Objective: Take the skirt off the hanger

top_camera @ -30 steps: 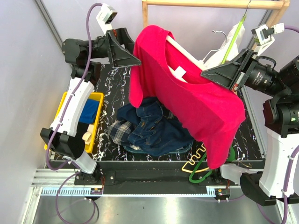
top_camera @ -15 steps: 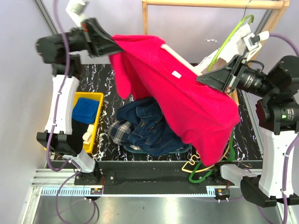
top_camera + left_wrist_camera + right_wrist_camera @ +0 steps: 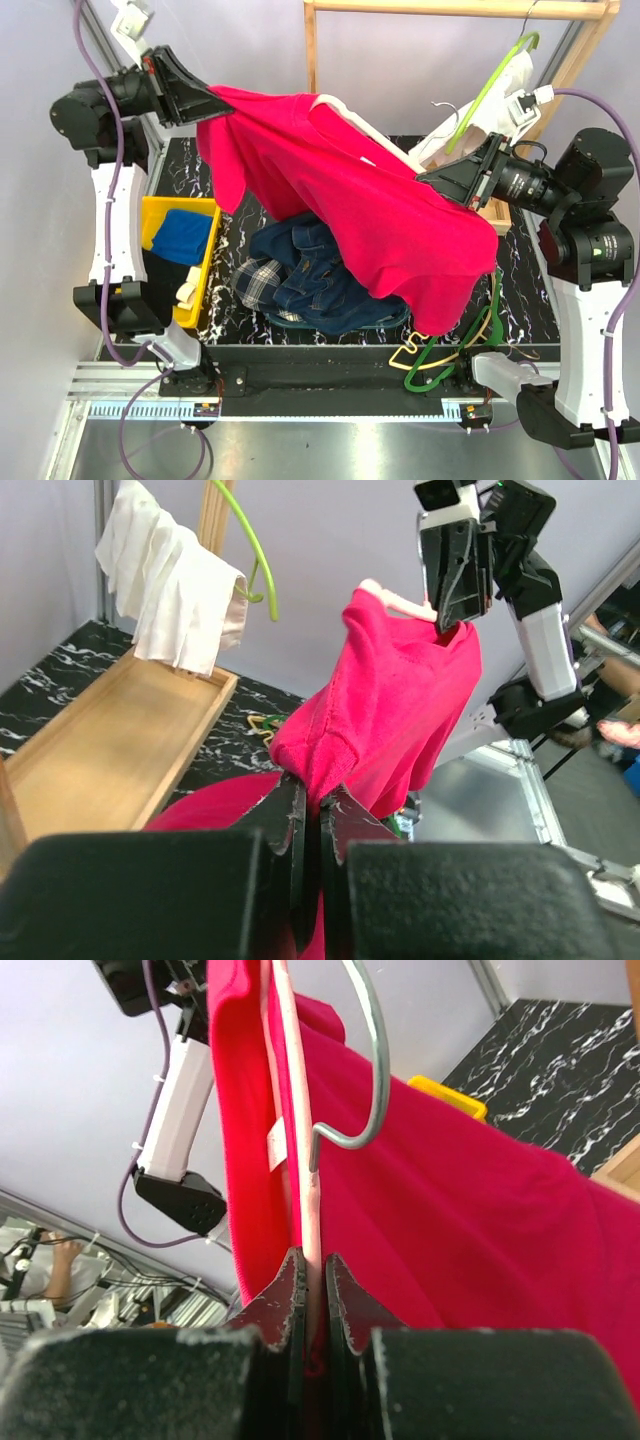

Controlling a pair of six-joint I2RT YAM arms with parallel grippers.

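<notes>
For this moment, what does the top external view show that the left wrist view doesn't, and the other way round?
Only top external: the skirt lying on the table, partly under the denim garment, and the yellow bin. Only left wrist: the left claw seen close, its jaws shut on a fold of the red garment. Both: the red garment stretched across to the right claw, which grips the white hanger, and the white cloth hanging behind.

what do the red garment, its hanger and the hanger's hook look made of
The red garment: soft matte knit cloth, probably cotton; it drapes in folds. The white hanger: smooth, likely plastic, though I can't be sure. The hook: bare shiny grey metal wire.
</notes>
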